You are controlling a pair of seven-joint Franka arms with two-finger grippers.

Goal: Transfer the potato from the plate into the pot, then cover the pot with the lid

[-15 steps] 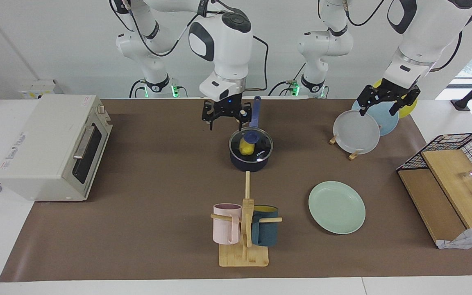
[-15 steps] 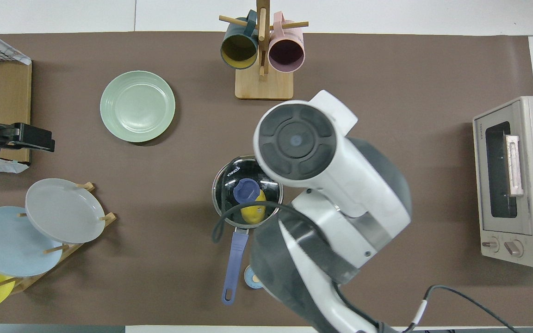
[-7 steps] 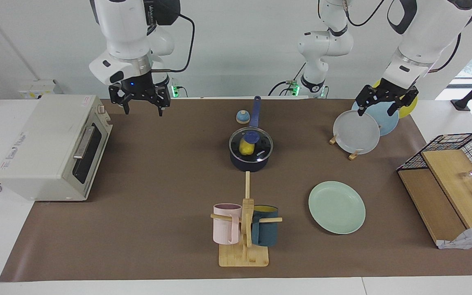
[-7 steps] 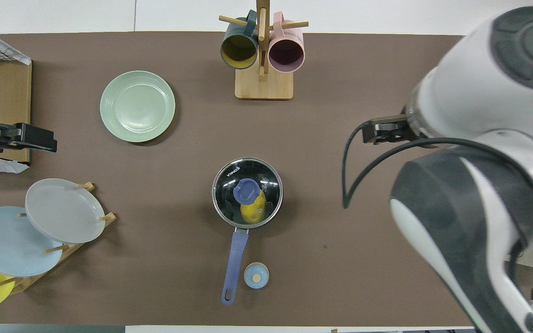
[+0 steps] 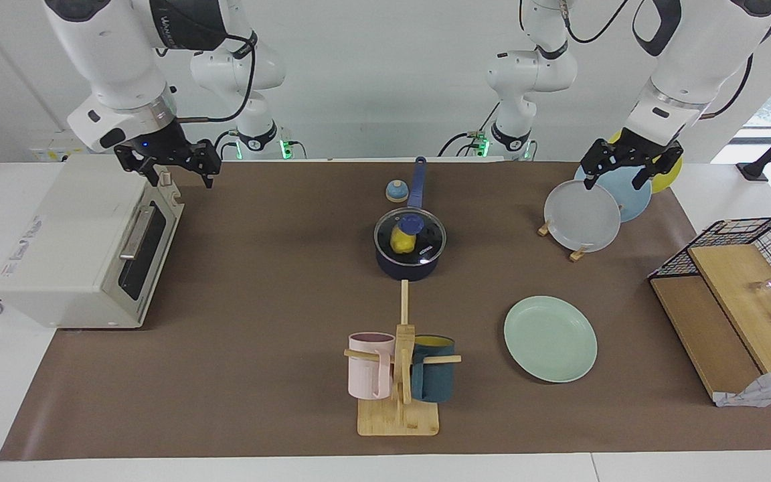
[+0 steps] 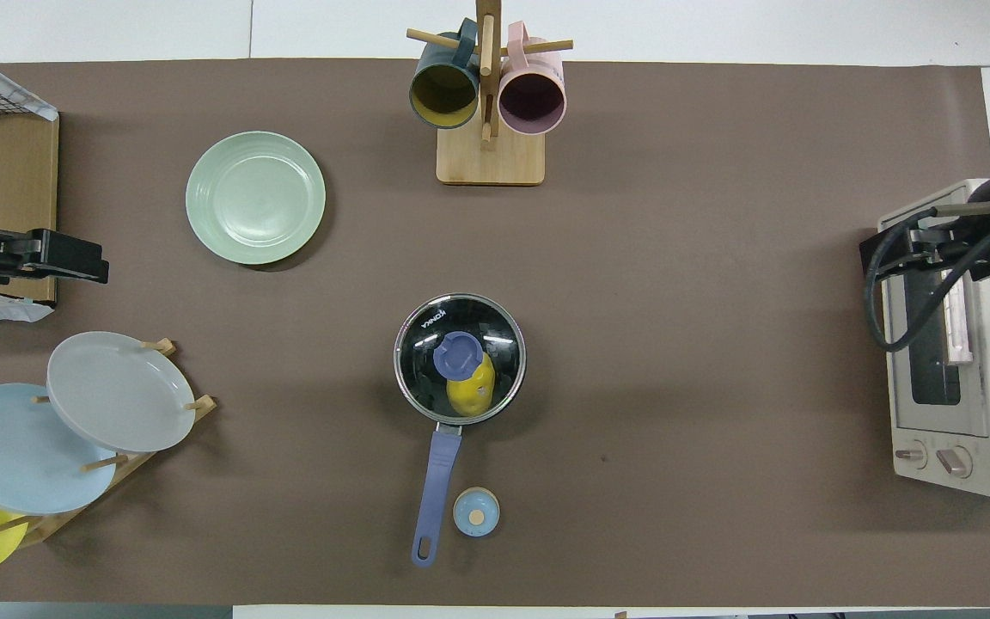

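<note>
Evidently complete: lid (image 5: pixel 409 233) seated on pot (image 5: pixel 409 264), potato (image 5: pixel 399 240) visible inside through the glass.
Since a second ago the right gripper (image 5: pixel 176 169) has left the pot and now hangs over the toaster oven (image 5: pixel 84 241), fingers spread, holding nothing. Left gripper (image 5: pixel 628 170) waits over the plate rack (image 5: pixel 583 214), fingers open and empty. Plate (image 5: pixel 550 339) lies bare, farther from the robots than the pot. Bell (image 5: pixel 395 191) beside the pot handle and mug stand (image 5: pixel 399 375) obstruct nothing.

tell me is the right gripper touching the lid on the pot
Apart. The facing view shows the right gripper up over the toaster oven, with bare table between it and the lid seated on the pot.
</note>
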